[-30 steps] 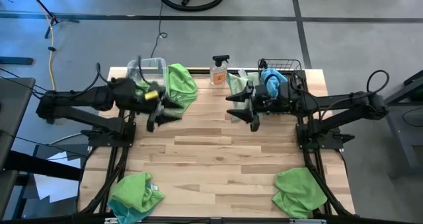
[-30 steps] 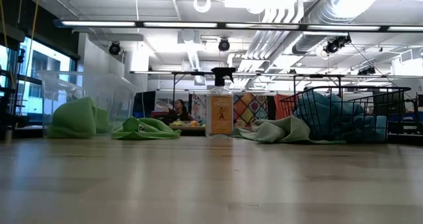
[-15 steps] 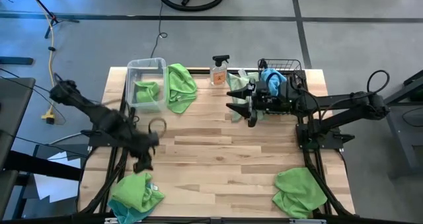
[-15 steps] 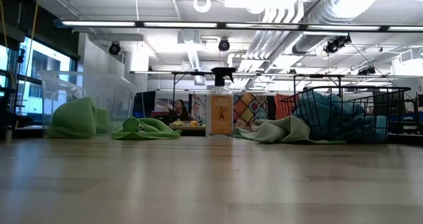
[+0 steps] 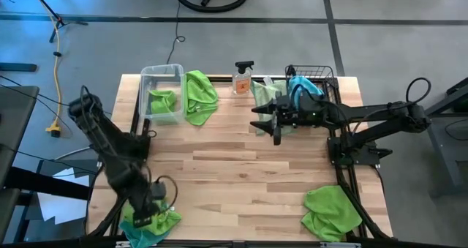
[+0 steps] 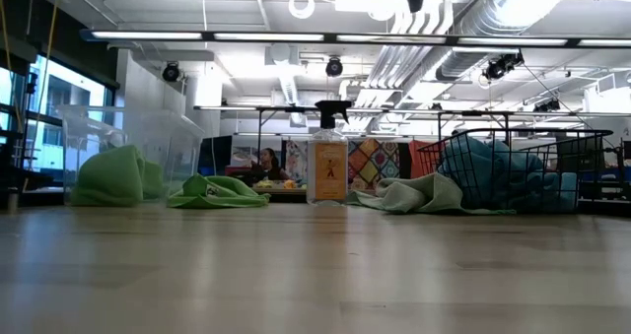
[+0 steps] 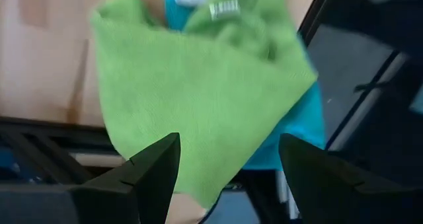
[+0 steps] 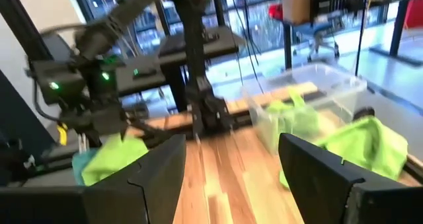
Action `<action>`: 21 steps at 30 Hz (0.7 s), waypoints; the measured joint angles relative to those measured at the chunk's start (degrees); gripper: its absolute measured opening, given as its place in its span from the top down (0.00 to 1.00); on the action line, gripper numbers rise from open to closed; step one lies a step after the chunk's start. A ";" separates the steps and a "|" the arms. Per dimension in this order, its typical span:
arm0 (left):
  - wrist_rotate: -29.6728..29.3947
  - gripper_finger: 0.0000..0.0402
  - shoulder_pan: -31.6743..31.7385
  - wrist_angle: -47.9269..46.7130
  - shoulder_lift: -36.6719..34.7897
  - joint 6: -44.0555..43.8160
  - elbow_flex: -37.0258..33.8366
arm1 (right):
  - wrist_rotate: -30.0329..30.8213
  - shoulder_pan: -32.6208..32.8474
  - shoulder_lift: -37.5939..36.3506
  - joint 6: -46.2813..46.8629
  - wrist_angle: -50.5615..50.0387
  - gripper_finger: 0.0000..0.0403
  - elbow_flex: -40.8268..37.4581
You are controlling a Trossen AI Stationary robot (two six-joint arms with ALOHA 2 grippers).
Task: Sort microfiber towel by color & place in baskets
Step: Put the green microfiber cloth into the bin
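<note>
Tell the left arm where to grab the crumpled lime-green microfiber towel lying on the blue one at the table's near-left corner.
Come straight down with the open left gripper onto the lime-green towel. It lies spread over the blue towel, so pinch a raised fold near its middle, clear of the blue edge, to lift green alone.

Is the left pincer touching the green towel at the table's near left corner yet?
Apart. The left wrist view shows the open left pincer above the green towel, fingertips clear of the cloth.
</note>
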 joint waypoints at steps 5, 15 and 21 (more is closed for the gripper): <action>-1.62 0.39 -4.84 3.52 3.17 -0.31 0.00 | -0.02 0.00 0.00 0.13 -4.58 0.40 0.00; -1.02 0.39 -7.40 3.90 8.37 2.66 0.84 | -0.04 0.00 0.00 0.13 -8.89 0.40 0.00; -6.47 0.39 -7.36 2.56 11.52 6.88 1.99 | 0.11 -0.02 0.00 -0.24 -9.25 0.40 0.00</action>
